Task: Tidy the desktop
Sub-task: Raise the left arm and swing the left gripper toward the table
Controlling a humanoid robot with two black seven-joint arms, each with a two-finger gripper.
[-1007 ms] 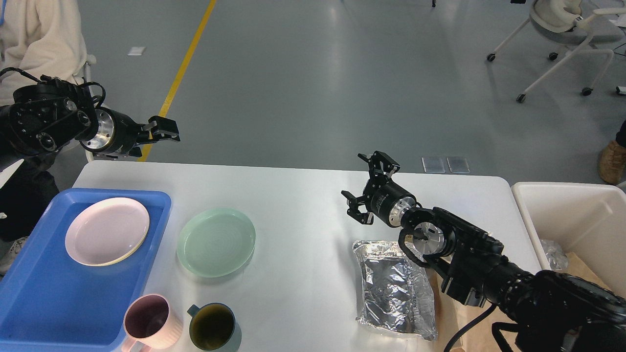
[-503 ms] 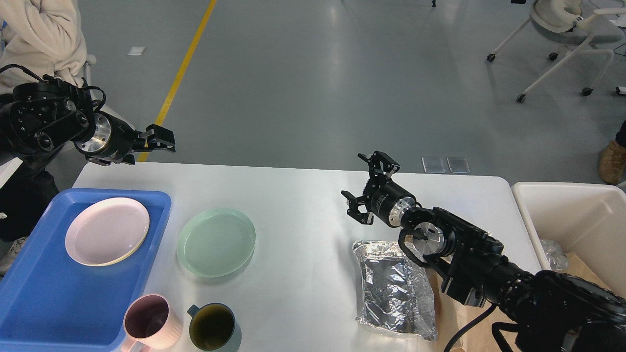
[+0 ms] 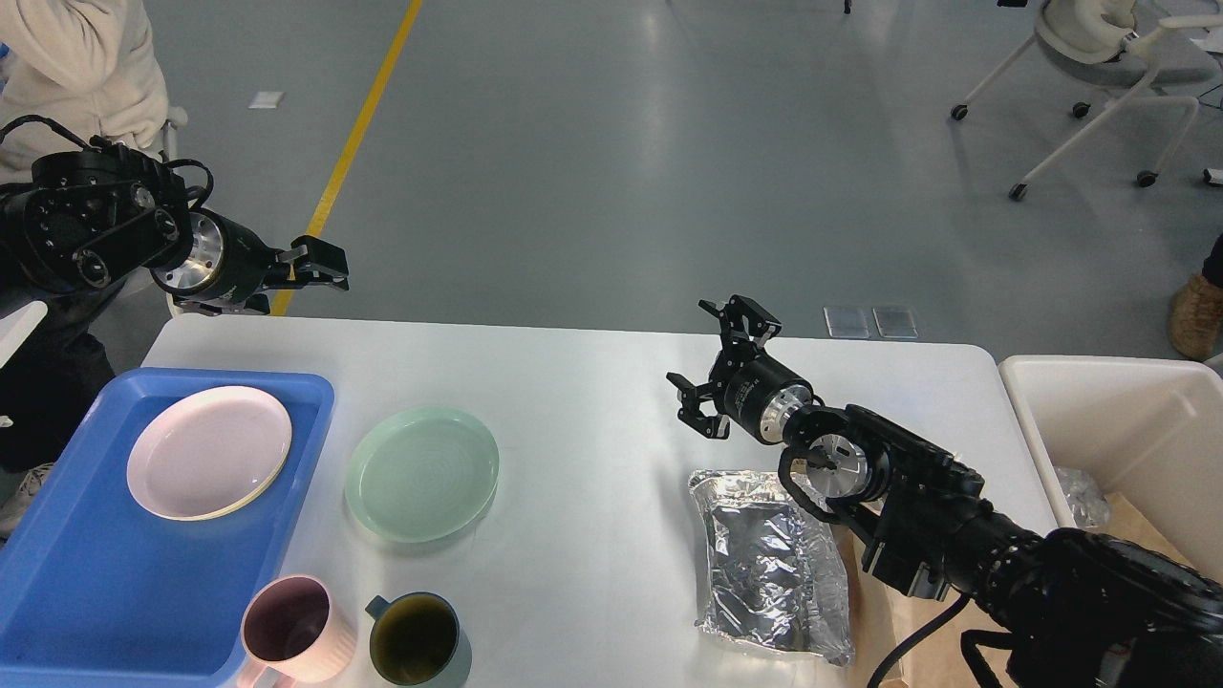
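The white desktop (image 3: 592,401) fills the lower half of the head view. On it lie a mint-green plate (image 3: 422,473), a pink mug (image 3: 287,626), a dark mug (image 3: 414,638) and a silver foil bag (image 3: 769,564). A pink plate (image 3: 209,451) lies in the blue tray (image 3: 86,583) at the left. My left gripper (image 3: 325,266) hovers open and empty beyond the desktop's far left corner. My right gripper (image 3: 705,363) is open and empty, well above the desktop behind the foil bag.
A cream-white bin (image 3: 1127,420) stands off the desktop's right edge, with crumpled foil (image 3: 1080,497) and brown paper inside. Brown paper (image 3: 884,612) lies under the foil bag. A person (image 3: 76,76) sits at the far left. An office chair (image 3: 1099,57) stands at the far right.
My left gripper drifted slightly sideways at the same height. The right arm and the objects have not moved.
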